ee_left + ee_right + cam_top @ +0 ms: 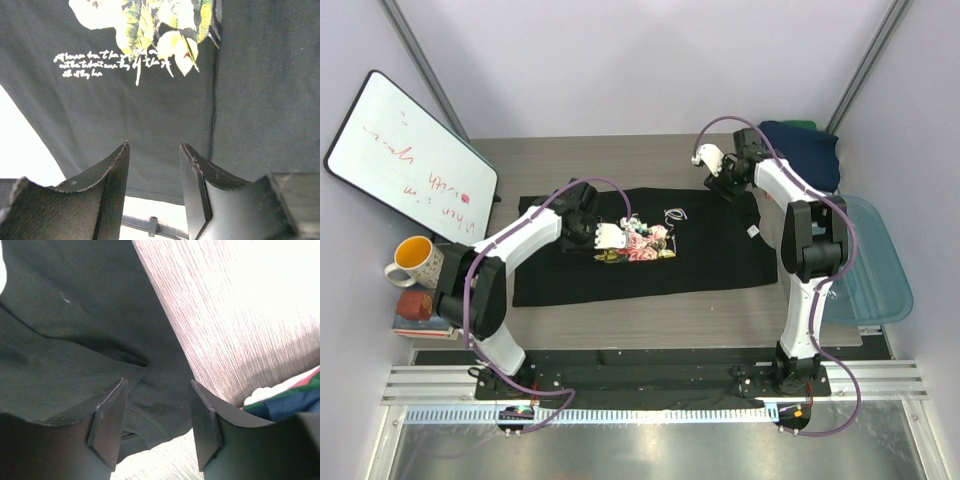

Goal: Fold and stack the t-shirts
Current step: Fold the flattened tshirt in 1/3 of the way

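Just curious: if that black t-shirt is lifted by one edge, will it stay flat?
Probably not: the black t-shirt shows soft creases near its edge, so it would likely droop. It looks thin, so probably light; pushed, it may bunch up.

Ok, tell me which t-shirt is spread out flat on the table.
The black rose-print t-shirt; the navy one sits bunched in the far right corner.
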### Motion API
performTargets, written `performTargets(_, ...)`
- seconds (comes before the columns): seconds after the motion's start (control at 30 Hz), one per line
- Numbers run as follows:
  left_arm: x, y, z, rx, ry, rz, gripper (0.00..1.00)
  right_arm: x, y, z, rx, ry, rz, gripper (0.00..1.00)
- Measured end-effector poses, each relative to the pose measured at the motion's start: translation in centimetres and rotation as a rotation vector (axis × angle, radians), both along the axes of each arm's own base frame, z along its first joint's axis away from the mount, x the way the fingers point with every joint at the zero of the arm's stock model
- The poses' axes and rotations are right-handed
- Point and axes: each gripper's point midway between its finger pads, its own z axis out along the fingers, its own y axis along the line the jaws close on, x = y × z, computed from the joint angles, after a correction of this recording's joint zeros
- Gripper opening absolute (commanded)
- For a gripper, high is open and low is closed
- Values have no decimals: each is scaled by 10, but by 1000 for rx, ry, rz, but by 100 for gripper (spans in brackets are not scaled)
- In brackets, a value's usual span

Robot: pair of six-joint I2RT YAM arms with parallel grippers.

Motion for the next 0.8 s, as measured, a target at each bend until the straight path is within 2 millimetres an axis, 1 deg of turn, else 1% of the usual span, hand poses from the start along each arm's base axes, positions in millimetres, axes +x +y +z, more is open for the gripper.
performTargets(0.07, 1, 0, 0, -1, -2, 0, 45, -3, 6, 3, 27, 14, 17, 52)
performTargets(0.13, 1, 0, 0, -1, -3, 0, 45, -10, 16, 10, 61, 47, 44, 52)
performTargets(0.23, 1, 0, 0, -2, -4, 0, 45, -17, 41, 34, 134, 75, 115, 52)
performTargets(0.33, 1, 0, 0, -2, -4, 0, 45, -20, 74, 60, 204, 77, 203, 51)
performTargets(0.4, 1, 0, 0, -2, -4, 0, 45, -26, 95, 65, 237, 98, 260, 51)
performTargets(0.47, 1, 0, 0, -2, -4, 0, 45, -32, 108, 57, 252, 138, 297, 51)
performTargets(0.53, 1, 0, 0, -1, -4, 0, 45, -41, 119, 38, 259, 205, 325, 51)
performTargets(0.57, 1, 0, 0, -1, -4, 0, 45, -47, 123, 24, 259, 249, 339, 51)
performTargets(0.7, 1, 0, 0, -1, -5, 0, 45, -63, 126, -18, 244, 376, 347, 51)
performTargets(0.73, 1, 0, 0, -1, -5, 0, 45, -66, 125, -26, 239, 400, 347, 51)
performTargets(0.8, 1, 0, 0, -1, -5, 0, 45, -69, 124, -31, 235, 420, 349, 51)
